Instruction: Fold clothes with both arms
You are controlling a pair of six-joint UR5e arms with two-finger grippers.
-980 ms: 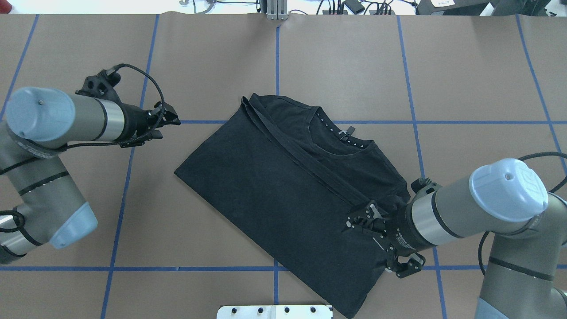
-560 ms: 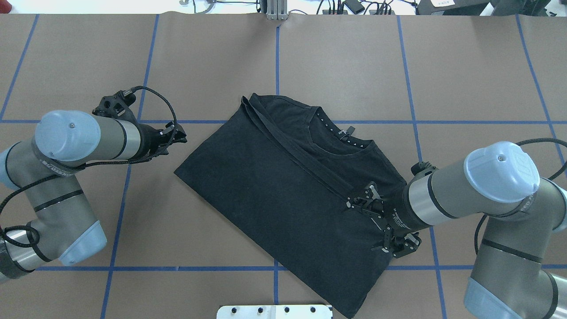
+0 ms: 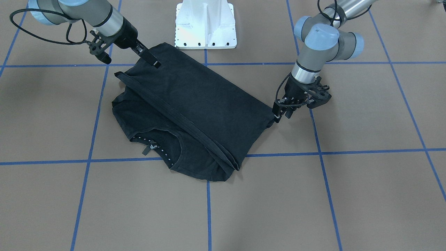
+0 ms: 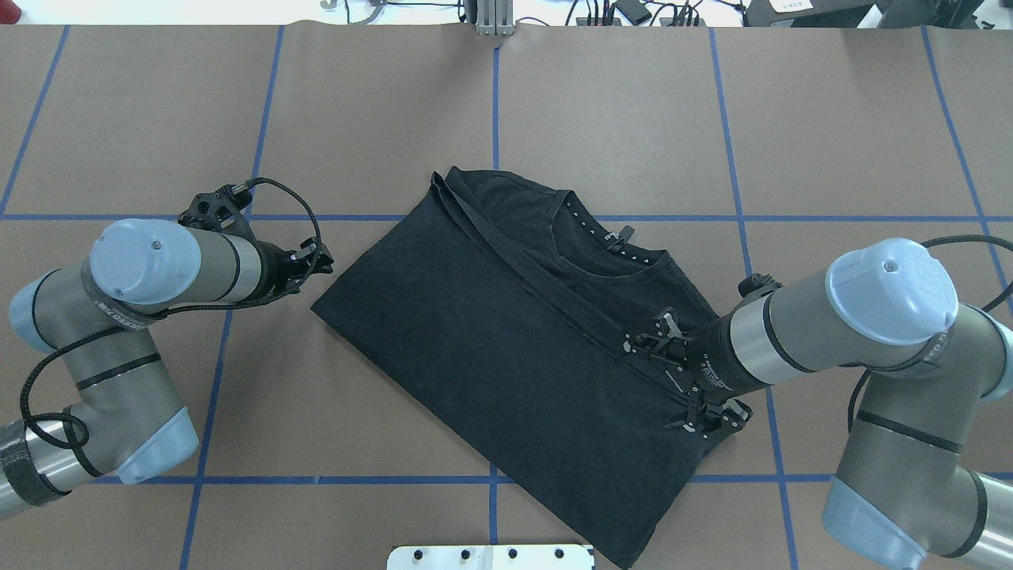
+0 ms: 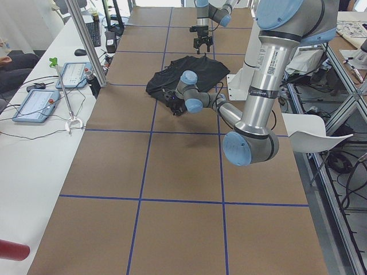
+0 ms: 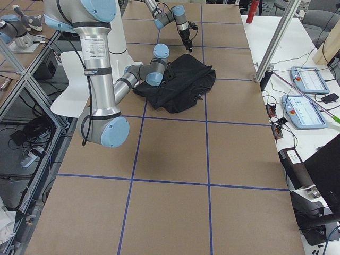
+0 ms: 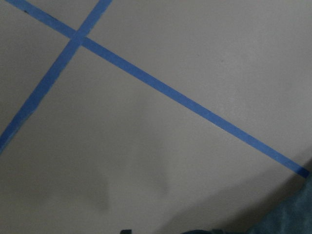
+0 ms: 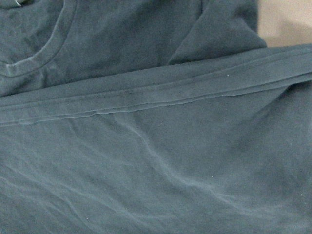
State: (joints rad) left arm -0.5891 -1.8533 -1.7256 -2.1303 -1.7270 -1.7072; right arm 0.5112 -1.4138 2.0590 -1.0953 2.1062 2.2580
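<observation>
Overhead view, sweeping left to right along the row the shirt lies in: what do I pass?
Left arm's round light blue joint cap → left arm's black two-finger pincer → black folded T-shirt → right arm's round light blue joint cap.

Matt black cloth T-shirt (image 4: 491, 356) on smooth matt brown table (image 4: 633, 103).

No readable text, white print on T-shirt (image 3: 209, 101) neck label (image 3: 152, 146) too small
</observation>
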